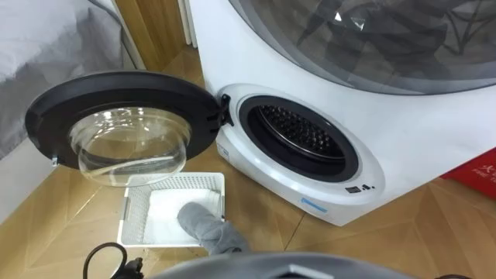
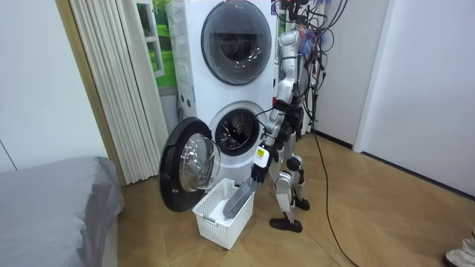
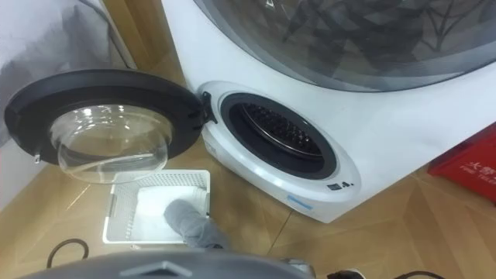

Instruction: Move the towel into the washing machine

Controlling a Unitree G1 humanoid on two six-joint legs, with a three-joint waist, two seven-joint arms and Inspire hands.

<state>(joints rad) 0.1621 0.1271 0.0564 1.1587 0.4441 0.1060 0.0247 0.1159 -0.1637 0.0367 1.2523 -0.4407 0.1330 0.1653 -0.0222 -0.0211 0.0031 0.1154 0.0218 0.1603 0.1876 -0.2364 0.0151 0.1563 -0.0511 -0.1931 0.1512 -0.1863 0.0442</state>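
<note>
Far left in the eye views, a grey-covered bed (image 1: pixel 39 54) borders the pale wooden floor (image 1: pixel 372 240). Next to it is a round washing-machine door (image 1: pixel 124 124) with a dark rim and a clear glass bowl. It stands wide open, hinged on its right side to the machine.

Just below the door, a white plastic lattice basket (image 1: pixel 133 213) sits on the floor. A grey towel (image 1: pixel 203 223) has its rounded end inside the basket, toward the right side. From there it runs past the basket's near right corner to the bottom edge of the view.

Right of the basket stands the white front-loading washing machine (image 1: pixel 418 132). Its porthole is uncovered, showing the dark perforated metal drum (image 1: pixel 298 128). The towel is well apart from the drum and not yet in it. At the far right, a red box (image 1: pixel 474 169) sits beside the machine.

From the room view, the robot stands on the floor to the room view's right of the open machine, with one arm lowered toward the basket. Its left hand (image 2: pixel 257 172) meets the upper end of the towel, which slants from there down into the basket. The fingers are too small to make out, so I cannot tell whether they are closed on the cloth.
</note>
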